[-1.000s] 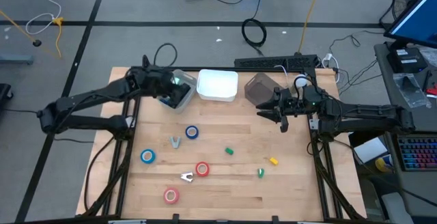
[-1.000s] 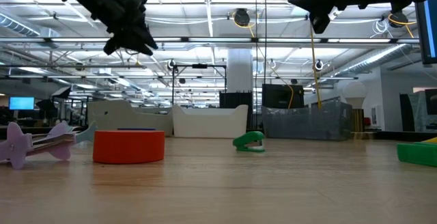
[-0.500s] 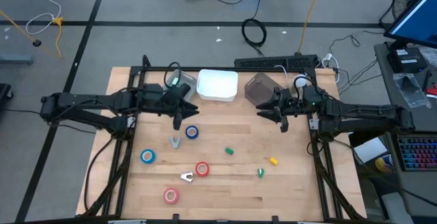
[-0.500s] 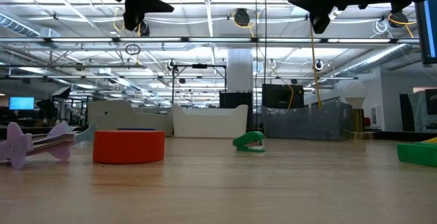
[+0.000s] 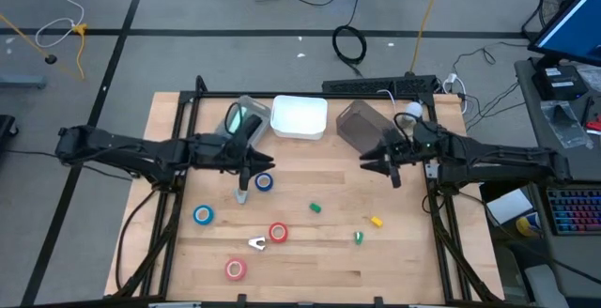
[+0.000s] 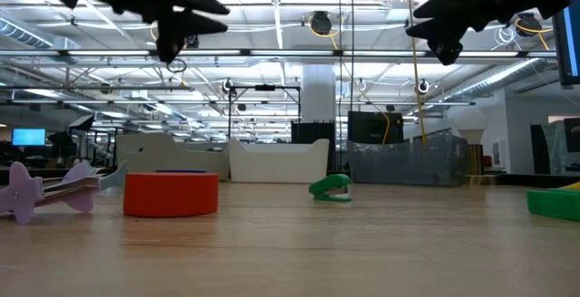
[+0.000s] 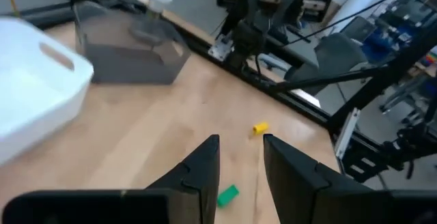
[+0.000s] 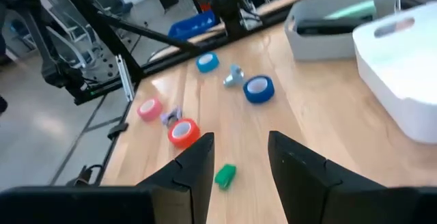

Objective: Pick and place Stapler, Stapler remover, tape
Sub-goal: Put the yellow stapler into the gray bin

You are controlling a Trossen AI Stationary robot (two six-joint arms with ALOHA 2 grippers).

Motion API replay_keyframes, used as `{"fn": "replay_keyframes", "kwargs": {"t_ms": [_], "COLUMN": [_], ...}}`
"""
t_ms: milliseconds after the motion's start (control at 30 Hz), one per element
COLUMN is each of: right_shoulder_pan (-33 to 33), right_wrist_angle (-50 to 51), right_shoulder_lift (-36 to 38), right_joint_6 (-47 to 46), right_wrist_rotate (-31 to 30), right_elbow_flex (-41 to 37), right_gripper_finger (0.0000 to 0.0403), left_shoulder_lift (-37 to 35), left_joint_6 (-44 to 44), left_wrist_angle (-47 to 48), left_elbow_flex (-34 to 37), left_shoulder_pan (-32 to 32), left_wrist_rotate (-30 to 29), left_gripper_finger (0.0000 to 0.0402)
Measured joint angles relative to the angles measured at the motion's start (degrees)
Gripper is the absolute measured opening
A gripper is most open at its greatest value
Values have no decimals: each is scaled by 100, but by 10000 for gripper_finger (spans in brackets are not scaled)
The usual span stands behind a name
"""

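In the high view my left gripper (image 5: 246, 169) hangs open in the air over the table's middle left, just above a blue tape roll (image 5: 264, 182) and a grey staple remover (image 5: 242, 195). My right gripper (image 5: 392, 169) hangs open near a dark clear bin (image 5: 355, 123). A second blue roll (image 5: 203, 215), a red roll (image 5: 278, 232), a pink roll (image 5: 235, 269) and a pale staple remover (image 5: 256, 243) lie flat on the wood. In the low view the red roll (image 6: 170, 194) and a small green stapler (image 6: 331, 187) rest on the table.
A grey bin (image 5: 244, 120) with a green thing inside, a white bin (image 5: 299, 117) and the dark bin line the far edge. Small green (image 5: 316, 207), yellow (image 5: 376, 221) and green (image 5: 358, 238) pieces lie right of centre. Bare wood lies along the near right.
My left gripper has swung from above the grey bin toward the table's near edge and now hangs over the blue roll and the grey staple remover. My right gripper has shifted a little toward the near edge and sunk slightly. Nothing on the table has moved.
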State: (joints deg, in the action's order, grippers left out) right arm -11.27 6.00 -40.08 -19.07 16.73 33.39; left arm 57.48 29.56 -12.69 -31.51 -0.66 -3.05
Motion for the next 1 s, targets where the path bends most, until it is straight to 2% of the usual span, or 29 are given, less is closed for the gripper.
{"fn": "replay_keyframes", "kwargs": {"t_ms": [167,400,667,833,1000], "right_shoulder_pan": [91,388,761,1160,1509], "right_wrist_angle": [474,1656,2595,3631,4546], "right_shoulder_lift": [173,403,633,657,656], "right_joint_6": [-32,-519,-1059,-1577,-2135], "right_wrist_rotate": [133,149,134,153,152], "right_elbow_flex": [0,0,0,2,2], "right_gripper_finger": [130,130,130,130,130], "left_shoulder_lift": [-319,-1279,-2395,-2917,-3151], "left_joint_6": [349,442,432,421,419], "left_wrist_angle": [-242,-82,1324,1876,2029], "left_elbow_flex": [682,1305,1338,1338,1338], "left_shoulder_pan": [-78,-97,-97,-95,-93], "left_wrist_rotate": [-2,-5,-342,-609,-722], "left_gripper_finger": [115,115,115,115,115]}}
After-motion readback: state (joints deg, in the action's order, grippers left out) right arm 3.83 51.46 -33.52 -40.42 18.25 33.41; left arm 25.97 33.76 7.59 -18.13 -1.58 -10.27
